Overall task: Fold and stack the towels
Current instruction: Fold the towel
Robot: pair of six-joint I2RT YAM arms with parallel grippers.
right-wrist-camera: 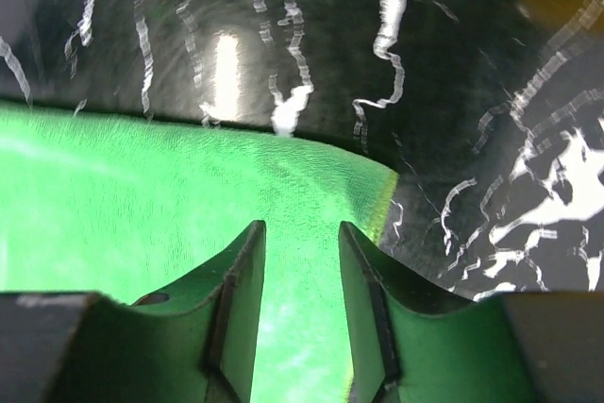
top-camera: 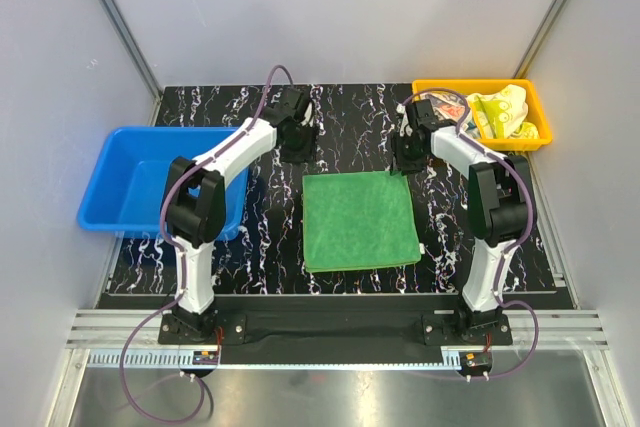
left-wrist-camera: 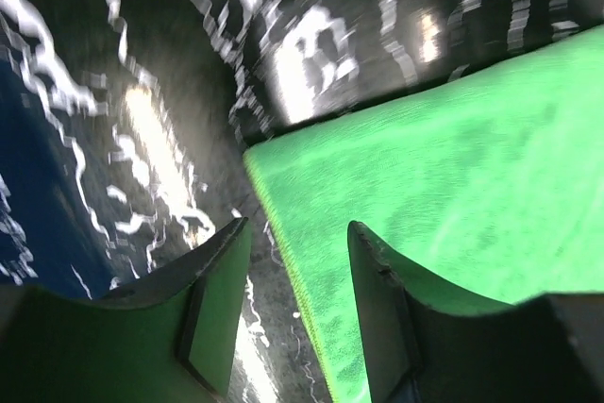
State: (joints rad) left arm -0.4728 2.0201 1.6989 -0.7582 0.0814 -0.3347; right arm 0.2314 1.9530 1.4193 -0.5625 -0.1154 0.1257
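Towels, three countable.
- Green towel (top-camera: 360, 219): one, lying flat and roughly square at the middle of the black marbled table (top-camera: 250, 247), with layered edges showing along its near side.
- Pale yellow towel (top-camera: 503, 112): one, sitting crumpled in the yellow bin (top-camera: 480, 85) at the far right (whether more cloth is lying under it cannot be told).
- White-and-red patterned towel: one, beside the pale yellow one in the yellow bin.

Bins, two. The blue bin (top-camera: 100, 215) is standing at the left, overhanging the table edge.

Grippers, two.
- Left gripper (left-wrist-camera: 297, 233): hanging over the green towel's far-left corner, jaws parted and gripping nothing.
- Right gripper (right-wrist-camera: 300, 228): hanging over the far-right corner, jaws likewise parted and gripping nothing.

Bare tabletop is showing on every side of the green towel, widest to the left and right.
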